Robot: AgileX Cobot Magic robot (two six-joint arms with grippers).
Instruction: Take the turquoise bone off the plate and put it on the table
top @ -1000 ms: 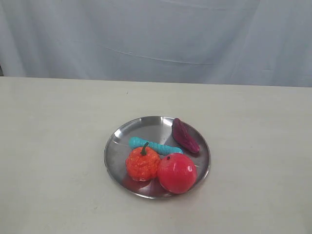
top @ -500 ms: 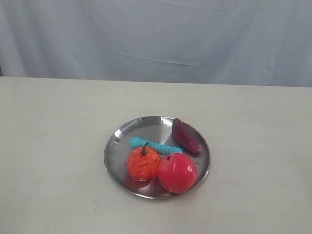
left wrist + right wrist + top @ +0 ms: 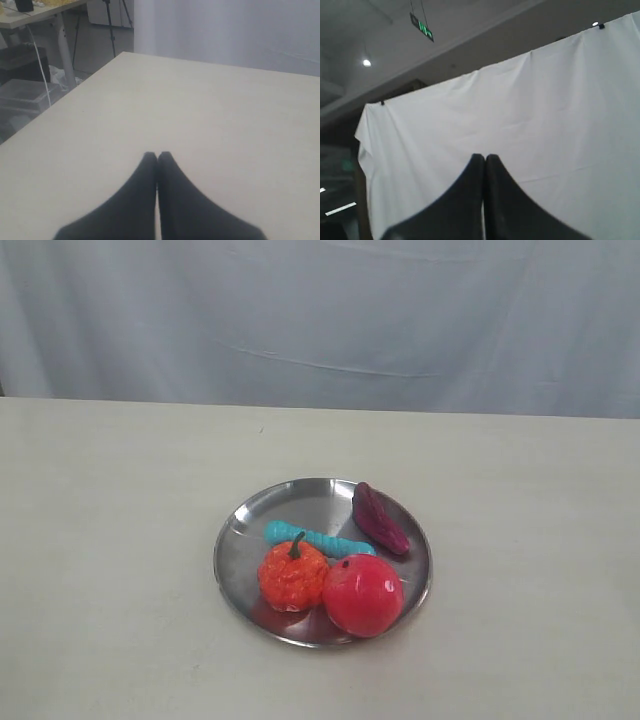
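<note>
The turquoise bone (image 3: 318, 539) lies across the middle of the steel plate (image 3: 245, 515), partly hidden behind an orange pumpkin toy (image 3: 292, 575) and a red apple (image 3: 362, 594). The plate rests on the cream table (image 3: 120, 500). Neither arm shows in the exterior view. My left gripper (image 3: 157, 156) is shut with nothing in it, above bare tabletop (image 3: 210, 110). My right gripper (image 3: 484, 158) is shut too, empty, aimed up at a white curtain (image 3: 545, 110).
A dark purple-red piece (image 3: 379, 518) lies at the plate's far right rim. A grey-white curtain (image 3: 320, 320) hangs behind the table. In the left wrist view the table's edge (image 3: 65, 95) shows, with another table and clutter (image 3: 25, 75) beyond it.
</note>
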